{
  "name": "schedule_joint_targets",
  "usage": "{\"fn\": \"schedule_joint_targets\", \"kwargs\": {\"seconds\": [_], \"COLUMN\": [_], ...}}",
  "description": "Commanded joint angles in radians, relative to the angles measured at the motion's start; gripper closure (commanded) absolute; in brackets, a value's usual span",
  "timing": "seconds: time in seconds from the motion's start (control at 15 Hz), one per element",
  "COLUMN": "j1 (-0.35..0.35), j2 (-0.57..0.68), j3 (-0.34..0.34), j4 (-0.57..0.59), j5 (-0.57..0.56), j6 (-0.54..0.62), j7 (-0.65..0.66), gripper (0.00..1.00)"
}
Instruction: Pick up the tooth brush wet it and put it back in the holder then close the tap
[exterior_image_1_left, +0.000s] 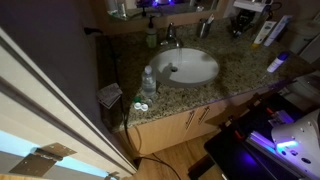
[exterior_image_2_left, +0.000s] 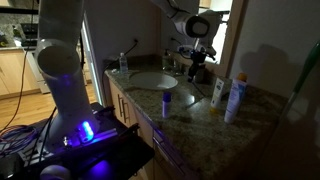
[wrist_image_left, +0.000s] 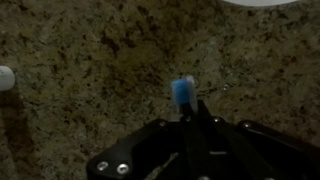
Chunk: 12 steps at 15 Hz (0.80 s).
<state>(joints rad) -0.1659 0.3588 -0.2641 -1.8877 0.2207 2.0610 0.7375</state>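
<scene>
Gripper (wrist_image_left: 188, 118) clamps the toothbrush (wrist_image_left: 183, 93) (blue head forward), wrist pointing down over the granite counter (wrist_image_left: 90, 60).

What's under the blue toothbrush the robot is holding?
In the wrist view, speckled brown stone countertop shows below the toothbrush. The gripper, shut on the toothbrush, covers its handle and the counter beneath that part.

White oval basin (exterior_image_1_left: 190, 67) set in speckled granite surface (exterior_image_1_left: 240, 72). Clear water bottle (exterior_image_1_left: 148, 82) beside basin; green-tinted soap bottle (exterior_image_1_left: 152, 37) near back wall.
</scene>
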Motion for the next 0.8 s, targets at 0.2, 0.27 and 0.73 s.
{"fn": "schedule_joint_targets", "kwargs": {"seconds": [0.2,0.27,0.73], "j1": [0.027,0.026,0.000], "j2": [0.004,-0.005,-0.057], "j3": [0.027,0.027,-0.007], "j4": [-0.082,-0.091,-0.095], "j5": [0.011,0.006,-0.019], "j6": [0.059,0.051,0.117], "j7": [0.097,0.098,0.083], "gripper": [0.67,0.60,0.12]}}
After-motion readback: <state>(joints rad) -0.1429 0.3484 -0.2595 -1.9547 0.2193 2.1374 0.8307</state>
